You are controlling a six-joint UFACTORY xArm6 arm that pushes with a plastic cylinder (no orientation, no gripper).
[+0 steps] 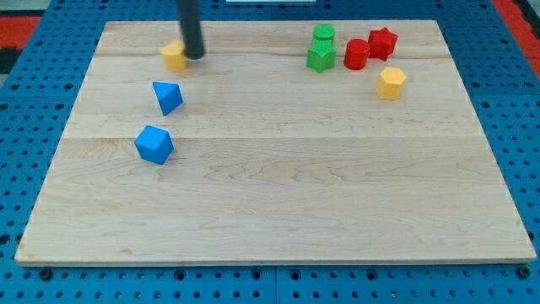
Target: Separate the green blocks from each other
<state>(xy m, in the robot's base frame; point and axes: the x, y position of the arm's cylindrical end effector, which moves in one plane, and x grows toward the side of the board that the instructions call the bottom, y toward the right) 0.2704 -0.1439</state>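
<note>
Two green blocks touch each other near the view's top right: a round-topped green block (323,35) and a star-like green block (321,57) just below it. My tip (195,56) is far to their left, at the view's top left, touching the right side of a yellow block (174,56). The rod comes down from the view's top edge.
A red cylinder (356,54) sits right of the green star-like block, and a red star block (382,43) is beside it. A yellow hexagonal block (391,84) lies lower right. Two blue blocks (168,97) (154,144) lie at the left of the wooden board (278,203).
</note>
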